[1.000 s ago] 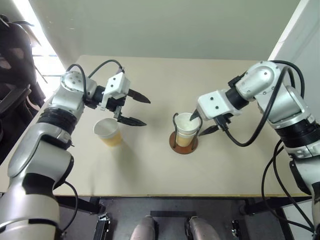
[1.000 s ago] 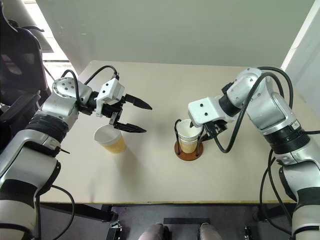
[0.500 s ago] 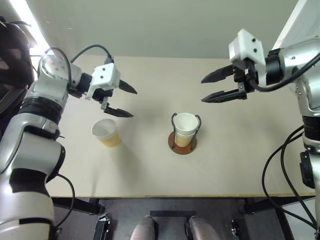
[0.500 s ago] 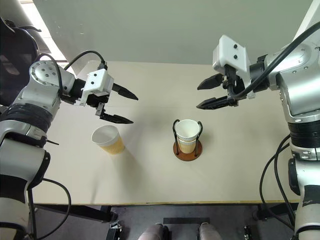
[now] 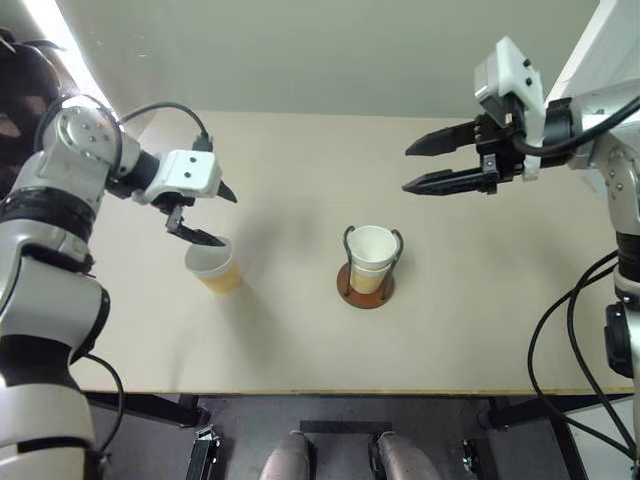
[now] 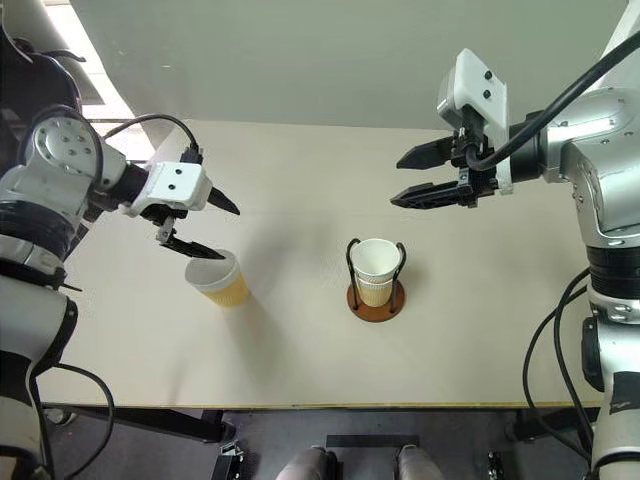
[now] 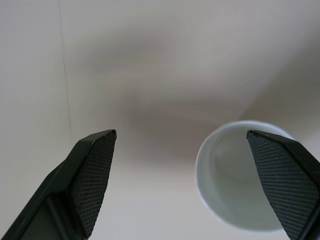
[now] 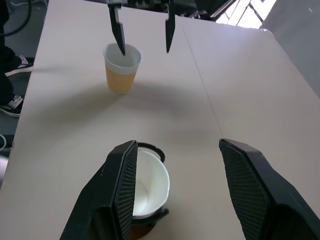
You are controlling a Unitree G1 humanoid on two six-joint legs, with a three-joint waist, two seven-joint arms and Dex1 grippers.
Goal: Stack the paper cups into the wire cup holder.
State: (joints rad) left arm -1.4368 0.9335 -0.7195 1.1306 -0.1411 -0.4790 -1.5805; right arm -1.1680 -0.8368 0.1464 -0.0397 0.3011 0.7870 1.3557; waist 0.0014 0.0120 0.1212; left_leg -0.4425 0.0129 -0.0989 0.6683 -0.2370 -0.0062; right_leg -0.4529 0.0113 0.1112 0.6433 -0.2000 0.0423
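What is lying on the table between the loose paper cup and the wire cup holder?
Nothing: bare table separates the loose paper cup from the wire cup holder, seen from both eye views.

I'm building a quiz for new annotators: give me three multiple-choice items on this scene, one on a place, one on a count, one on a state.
1. Where does the loose tan paper cup stand?
A. on the beige table, under the left claw
B. in the black wire cup holder with a reddish-brown round base
C. in the right claw

2. How many separate cup spots are on the table?
A. one
B. two
C. four

3. How is the right claw?
A. shut on a cup
B. open and empty, above the table
C. resting on the table

Answers: 1 A, it stands free on the tabletop; 2 B, the loose cup and the cup in the holder; 3 B, its fingers are apart with nothing between.
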